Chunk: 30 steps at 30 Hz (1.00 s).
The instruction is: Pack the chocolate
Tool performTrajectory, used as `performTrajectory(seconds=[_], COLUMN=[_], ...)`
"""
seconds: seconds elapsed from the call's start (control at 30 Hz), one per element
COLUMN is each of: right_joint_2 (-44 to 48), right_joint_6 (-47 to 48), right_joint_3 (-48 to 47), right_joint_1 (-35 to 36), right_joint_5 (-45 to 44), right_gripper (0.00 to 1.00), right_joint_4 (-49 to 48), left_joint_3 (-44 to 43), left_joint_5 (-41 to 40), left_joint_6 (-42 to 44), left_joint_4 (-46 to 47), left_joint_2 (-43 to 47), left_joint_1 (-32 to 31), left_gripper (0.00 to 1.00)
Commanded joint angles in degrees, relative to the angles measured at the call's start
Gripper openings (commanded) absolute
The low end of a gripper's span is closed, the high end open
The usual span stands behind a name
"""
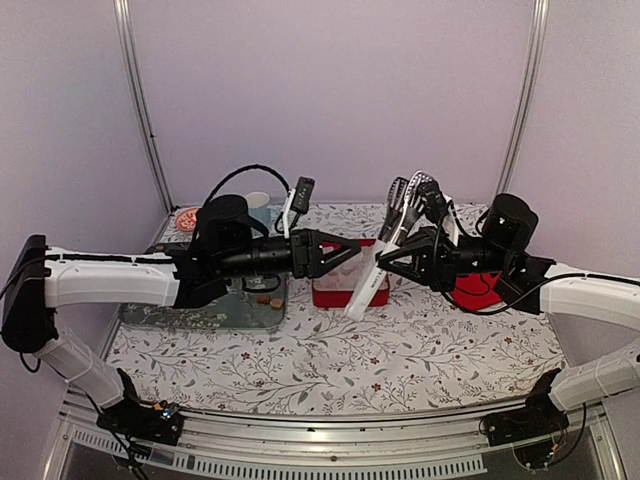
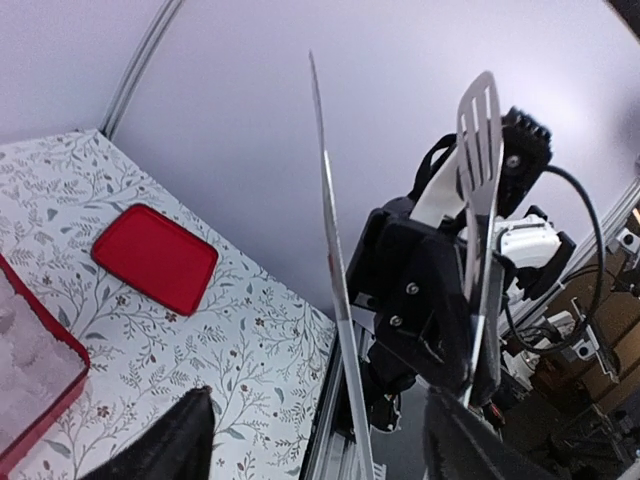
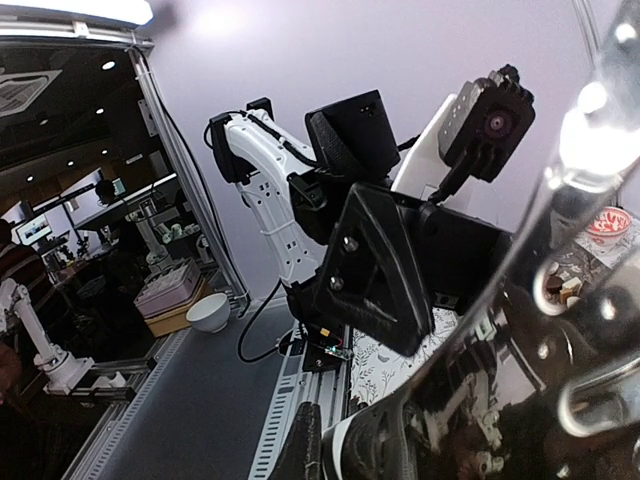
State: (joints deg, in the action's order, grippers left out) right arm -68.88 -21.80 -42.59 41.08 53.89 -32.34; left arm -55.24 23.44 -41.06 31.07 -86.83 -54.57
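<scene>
Chocolate lumps [image 1: 265,298] look light, small, likely smudgy; pinch sides gently. Left gripper [image 1: 355,251] gapes wide, right gripper [image 1: 386,262] clamps tongs [image 1: 408,200].

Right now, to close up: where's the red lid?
Top view: the red lid lies on the table right of the red box, partly under the right arm.

The white tablecloth [image 1: 330,355] carries a grey-brown pattern of leafy vines and small flowers. The red square box [image 1: 335,292] and flat red lid [image 2: 155,258] match. The silver slotted metal spatula [image 2: 480,140] gleams. The small chocolate lumps [image 1: 265,299] look brown.
</scene>
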Motion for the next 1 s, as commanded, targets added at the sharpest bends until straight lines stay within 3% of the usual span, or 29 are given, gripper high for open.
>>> performTrajectory(seconds=[0.0,0.03,0.07,0.23,0.5,0.97], right_joint_2=[0.9,1.1,1.1,0.1,-1.5,-4.4], right_joint_6=[0.9,1.4,1.6,2.0,2.7,2.3], right_joint_3=[-3.0,-3.4,-3.6,-4.5,-5.4,-5.5], right_joint_1=[-0.4,-0.3,-0.3,-0.3,1.0,4.3], right_joint_5=[2.8,3.0,3.3,5.1,3.6,0.2], right_gripper=[0.0,0.0,0.0,0.0,0.0,0.0], right_joint_4=[-0.6,-0.2,0.2,0.0,-0.5,-3.8], left_joint_3=[3.0,3.8,4.2,5.9,3.7,-4.6], left_joint_5=[1.8,1.9,2.3,7.2,3.5,1.0], left_joint_6=[8.3,9.5,10.6,12.8,15.1,11.5], left_joint_4=[0.4,0.1,-0.7,-1.8,-2.4,4.1], left_joint_2=[6.8,7.7,8.5,8.9,4.5,-5.0], left_joint_1=[1.2,1.2,1.2,0.3,-6.4,-9.1], left_gripper=[0.91,0.98,0.99,0.99,0.99,0.73])
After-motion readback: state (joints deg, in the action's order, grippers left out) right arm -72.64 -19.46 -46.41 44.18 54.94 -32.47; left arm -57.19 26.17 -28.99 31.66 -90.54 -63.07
